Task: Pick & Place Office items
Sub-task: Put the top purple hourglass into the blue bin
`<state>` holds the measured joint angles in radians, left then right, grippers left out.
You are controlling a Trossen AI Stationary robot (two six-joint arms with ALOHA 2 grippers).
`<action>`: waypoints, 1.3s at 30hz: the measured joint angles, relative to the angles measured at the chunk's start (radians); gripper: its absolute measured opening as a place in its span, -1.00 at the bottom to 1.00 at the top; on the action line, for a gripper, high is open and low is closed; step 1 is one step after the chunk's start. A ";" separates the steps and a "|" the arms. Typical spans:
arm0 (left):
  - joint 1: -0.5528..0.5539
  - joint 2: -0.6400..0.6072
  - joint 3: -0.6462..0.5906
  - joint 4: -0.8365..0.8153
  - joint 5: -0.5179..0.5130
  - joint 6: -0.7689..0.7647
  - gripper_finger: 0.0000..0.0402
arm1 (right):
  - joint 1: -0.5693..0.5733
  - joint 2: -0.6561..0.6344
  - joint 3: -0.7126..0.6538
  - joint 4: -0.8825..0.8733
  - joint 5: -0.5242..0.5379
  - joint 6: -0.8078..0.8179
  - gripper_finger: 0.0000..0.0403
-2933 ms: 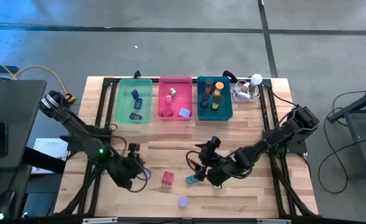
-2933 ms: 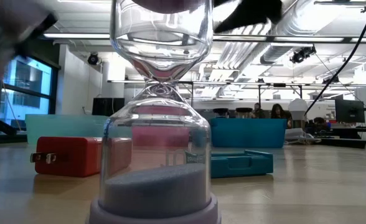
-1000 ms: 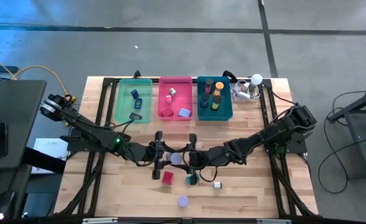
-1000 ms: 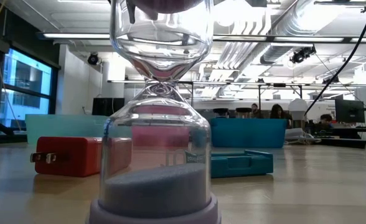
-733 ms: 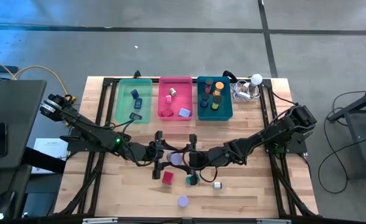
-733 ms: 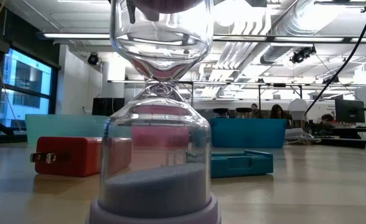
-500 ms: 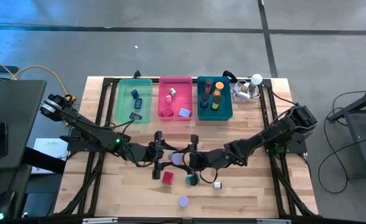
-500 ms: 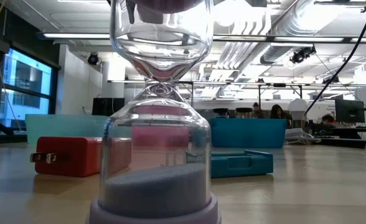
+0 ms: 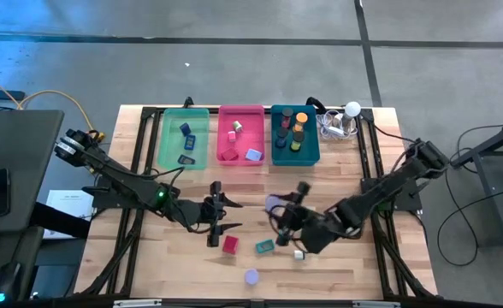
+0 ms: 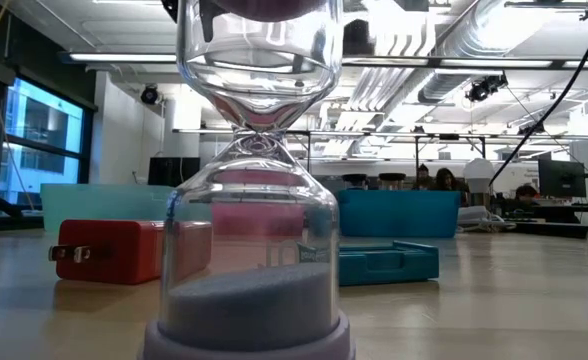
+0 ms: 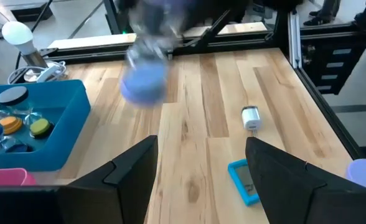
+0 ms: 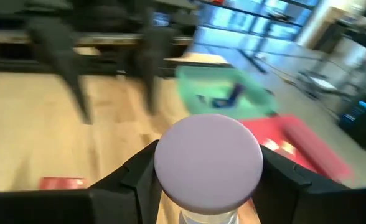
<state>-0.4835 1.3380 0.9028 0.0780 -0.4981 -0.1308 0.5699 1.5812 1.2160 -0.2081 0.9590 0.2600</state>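
While the hourglass [image 9: 273,204] is carried near the middle of the surface [image 9: 354,265], the main hazard is judged to be a slip. The right hand [image 9: 280,209] is closed on it just under the lavender cap [image 12: 208,158], so a smooth, rounded glass body is pinched from two sides only. A quick swing or a loosened grip could let it twist or drop.

Should it fall, the loose pieces just to its 6 o'clock would be struck: the red block [image 9: 229,244], the teal block [image 9: 263,246] and a small white piece [image 9: 298,253]. A second hourglass [image 9: 251,276] stands farther off at 6 o'clock and could be toppled.

A clash of arms is also possible. The left hand [image 9: 218,214] waits at 9 o'clock of the load, spread wide and empty, and a path toward the green tray [image 9: 168,137] or pink tray [image 9: 224,128] at 11 to 12 o'clock would pass close by it.

The teal tray [image 9: 314,158] at 12 o'clock is crowded already, so pieces there could be knocked on entry. A tall, narrow load released tilted is likely to tip over a wall.
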 joint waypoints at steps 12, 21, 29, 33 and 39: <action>-0.013 0.000 0.000 -0.014 0.003 0.000 0.19 | -0.064 -0.072 -0.012 -0.618 0.231 0.561 -0.05; -0.013 0.000 0.000 -0.021 0.004 0.004 0.19 | -0.296 -0.069 -0.166 -0.577 0.234 0.660 -0.07; -0.012 0.000 0.000 -0.051 0.004 0.004 0.19 | -0.470 -0.069 -0.278 -0.177 0.079 0.405 -0.10; -0.012 0.001 -0.001 -0.052 0.004 0.003 0.19 | -0.536 -0.069 -0.330 0.035 -0.051 0.294 -0.08; -0.019 0.001 -0.001 -0.056 0.004 0.002 0.19 | -0.601 -0.068 -0.399 0.172 -0.138 0.280 -0.05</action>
<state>-0.5026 1.3388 0.9020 0.0223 -0.4943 -0.1284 -0.0310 1.5127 0.8169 -0.0365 0.8208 0.5402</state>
